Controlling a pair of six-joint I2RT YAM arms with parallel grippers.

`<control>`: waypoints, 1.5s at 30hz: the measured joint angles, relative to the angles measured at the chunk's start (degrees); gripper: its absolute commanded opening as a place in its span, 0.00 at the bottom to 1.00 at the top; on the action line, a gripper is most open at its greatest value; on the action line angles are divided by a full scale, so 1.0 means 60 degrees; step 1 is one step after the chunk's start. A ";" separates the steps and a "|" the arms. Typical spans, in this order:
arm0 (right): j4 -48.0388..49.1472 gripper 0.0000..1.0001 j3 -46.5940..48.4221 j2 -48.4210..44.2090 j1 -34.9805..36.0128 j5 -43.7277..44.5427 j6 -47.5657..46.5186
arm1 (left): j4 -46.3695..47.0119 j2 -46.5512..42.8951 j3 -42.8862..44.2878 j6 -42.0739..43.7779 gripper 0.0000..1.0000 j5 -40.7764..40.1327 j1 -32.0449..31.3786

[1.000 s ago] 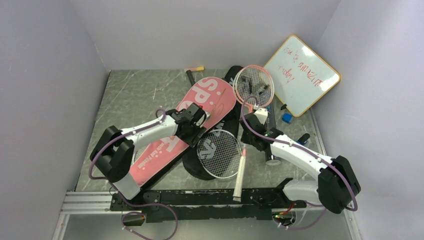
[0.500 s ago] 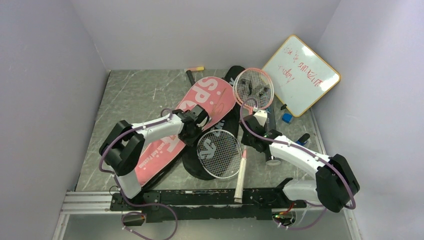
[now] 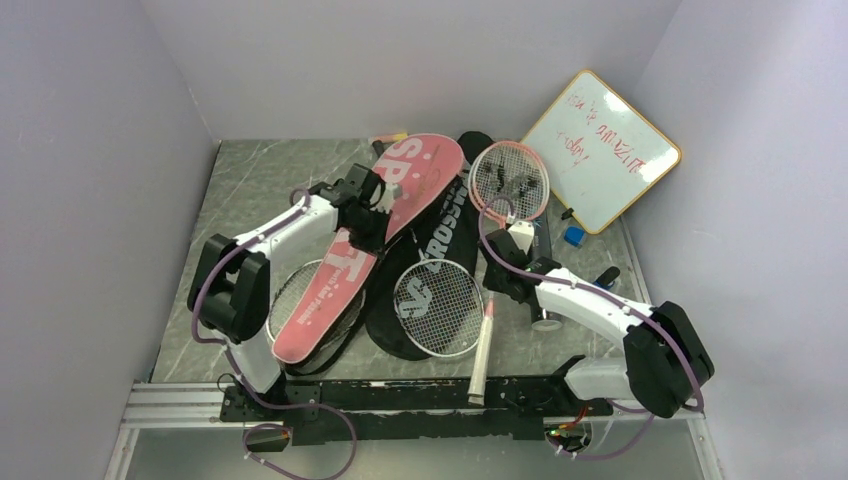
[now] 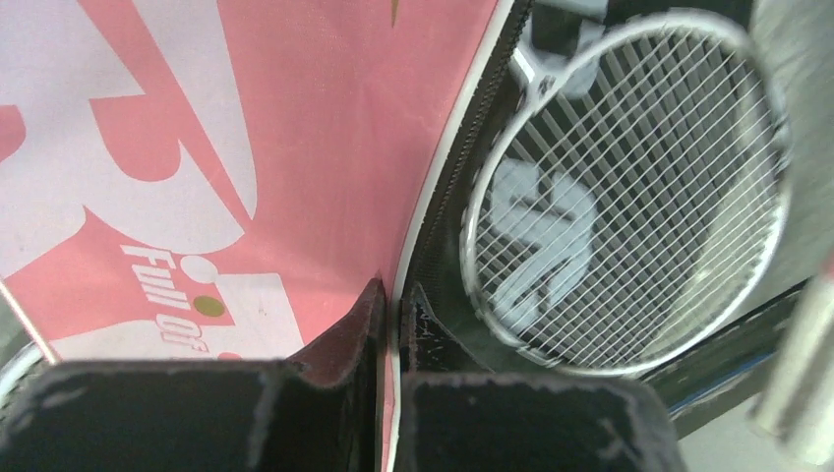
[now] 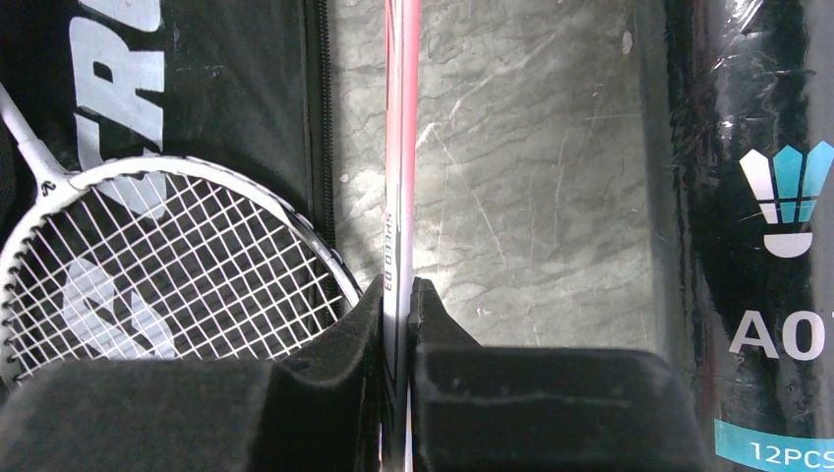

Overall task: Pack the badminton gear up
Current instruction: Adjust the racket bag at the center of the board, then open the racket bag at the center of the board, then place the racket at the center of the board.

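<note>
L gripper (image 4: pixel 391 307) pinches the edge of the flat pink "SPORT" fabric racket cover (image 3: pixel 340 275), centre-left. R gripper (image 5: pixel 398 295) clamps the thin pink-framed racket (image 3: pixel 512 172) by its shaft, far right. Step, prob.: opening the cover. Next: racket head must line up w/ the opening.

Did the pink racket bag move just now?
Yes. The left gripper, shut on the pink cover, pulled it left and toward the back wall, off the black cover, which stayed put.

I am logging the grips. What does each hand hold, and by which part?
The left hand pinches the pink cover at its edge. The right hand grips the pink racket by its shaft.
</note>
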 measured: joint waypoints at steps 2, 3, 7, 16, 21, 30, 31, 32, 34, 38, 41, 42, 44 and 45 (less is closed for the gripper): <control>0.0025 0.07 -0.0011 -0.0004 -0.0058 0.0007 0.0127 | 0.0368 0.0007 -0.0015 -0.0466 0.07 0.0379 0.0280; 0.0055 0.07 -0.0025 -0.0004 -0.0069 0.0004 0.0168 | 0.0714 0.0007 -0.0102 -0.0754 0.10 0.0608 0.0339; 0.0098 0.07 -0.0047 -0.0004 -0.0098 -0.0018 0.0226 | 0.2408 0.0018 -0.0900 -0.1927 0.32 0.1512 0.0270; 0.0208 0.07 -0.0211 -0.0215 -0.0113 -0.0186 0.0146 | 0.3242 0.0379 -0.1107 -0.2295 0.45 0.1537 0.0157; 0.0229 0.07 -0.0259 -0.0310 -0.0113 -0.0291 0.0102 | 0.2699 0.0361 -0.0801 -0.1792 0.55 0.0539 0.0004; 0.0291 0.07 -0.0259 -0.0310 -0.0113 -0.0401 0.0073 | 0.1807 0.0397 -0.0302 -0.1126 0.61 -0.0776 -0.1122; 0.0291 0.07 -0.0262 -0.0310 -0.0113 -0.0401 0.0073 | 0.1738 0.0448 -0.0215 -0.1104 0.59 -0.0849 -0.1209; 0.0291 0.07 -0.0262 -0.0310 -0.0113 -0.0401 0.0073 | 0.1723 0.0503 -0.0149 -0.1096 0.57 -0.0943 -0.1268; 0.0299 0.07 -0.0277 -0.0317 -0.0113 -0.0401 0.0073 | 0.1657 0.0652 -0.0011 -0.1053 0.54 -0.1195 -0.1333; 0.0299 0.07 -0.0280 -0.0317 -0.0113 -0.0401 0.0073 | 0.1563 0.0933 0.0062 -0.1024 0.55 -0.1592 -0.1362; 0.0302 0.07 -0.0280 -0.0317 -0.0113 -0.0401 0.0073 | 0.1494 0.1147 0.0095 -0.1024 0.55 -0.1887 -0.1392; 0.0310 0.07 -0.0280 -0.0317 -0.0113 -0.0401 0.0073 | 0.1461 0.1224 0.0109 -0.1024 0.56 -0.1967 -0.1410; 0.0317 0.07 -0.0280 -0.0317 -0.0113 -0.0401 0.0073 | 0.1435 0.1293 0.0113 -0.1020 0.55 -0.2065 -0.1461; 0.0324 0.07 -0.0280 -0.0317 -0.0113 -0.0404 0.0076 | 0.1421 0.1293 0.0113 -0.1020 0.52 -0.2095 -0.1479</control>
